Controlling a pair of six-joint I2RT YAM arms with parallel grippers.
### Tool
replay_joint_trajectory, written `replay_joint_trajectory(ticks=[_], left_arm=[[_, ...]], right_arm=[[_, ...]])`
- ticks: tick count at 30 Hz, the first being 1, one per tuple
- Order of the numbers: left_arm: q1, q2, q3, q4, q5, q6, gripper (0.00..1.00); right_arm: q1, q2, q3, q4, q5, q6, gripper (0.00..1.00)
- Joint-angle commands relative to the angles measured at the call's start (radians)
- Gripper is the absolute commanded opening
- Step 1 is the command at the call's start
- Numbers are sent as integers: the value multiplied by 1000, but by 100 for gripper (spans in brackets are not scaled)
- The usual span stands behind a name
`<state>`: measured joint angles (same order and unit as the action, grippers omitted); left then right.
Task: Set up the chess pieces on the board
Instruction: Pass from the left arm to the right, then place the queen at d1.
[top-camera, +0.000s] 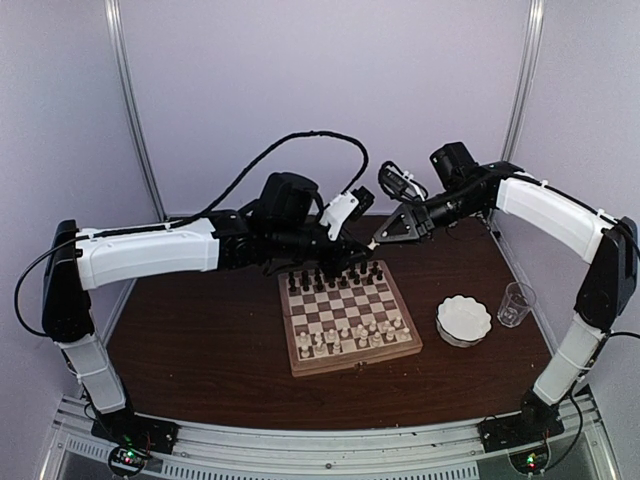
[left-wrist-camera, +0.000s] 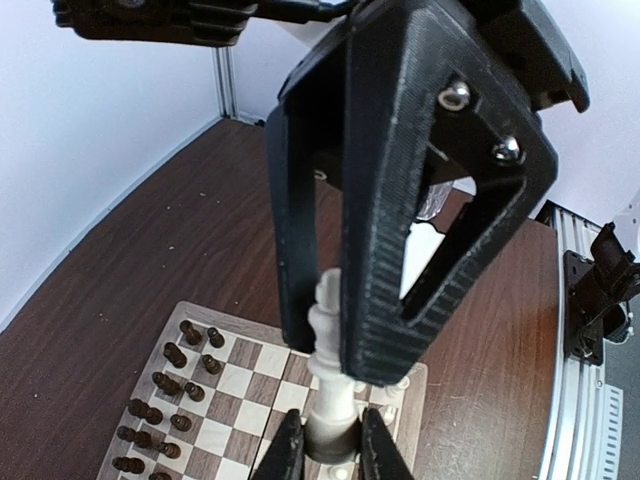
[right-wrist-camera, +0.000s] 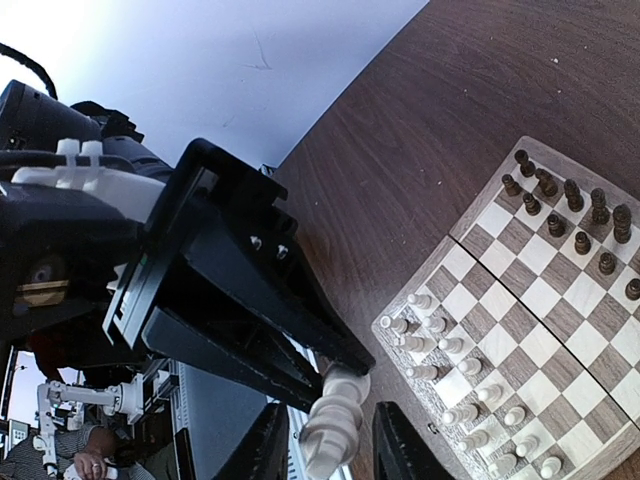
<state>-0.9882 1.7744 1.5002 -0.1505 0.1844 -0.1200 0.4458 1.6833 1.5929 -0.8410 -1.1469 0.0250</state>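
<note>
Between left tool (left-wrist-camera: 330, 447) and right tool (right-wrist-camera: 331, 448), one white piece (left-wrist-camera: 322, 322).

Dark wooden table (top-camera: 200, 345): board (top-camera: 355, 361), bowl (top-camera: 464, 321), cup (top-camera: 515, 305).

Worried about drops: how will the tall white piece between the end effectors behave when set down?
The white chess piece is tall over a small base, so it probably tips easily. Its rounded turned profile suggests it would roll once toppled.
</note>
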Motion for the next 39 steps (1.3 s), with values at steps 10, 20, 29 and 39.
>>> replay_joint_trajectory(ticks=[10, 20, 29, 39], left_arm=[[-9, -6, 40, 20, -3, 19, 7], [20, -106, -19, -145, -84, 58, 52], [256, -220, -79, -273, -167, 12, 63], [471, -196, -166, -148, 138, -150, 62]], right_arm=[[6, 10, 7, 29, -19, -10, 16], [24, -89, -11, -108, 242, -334, 15], [202, -124, -117, -82, 487, -494, 15], [397, 12, -111, -65, 666, -621, 14]])
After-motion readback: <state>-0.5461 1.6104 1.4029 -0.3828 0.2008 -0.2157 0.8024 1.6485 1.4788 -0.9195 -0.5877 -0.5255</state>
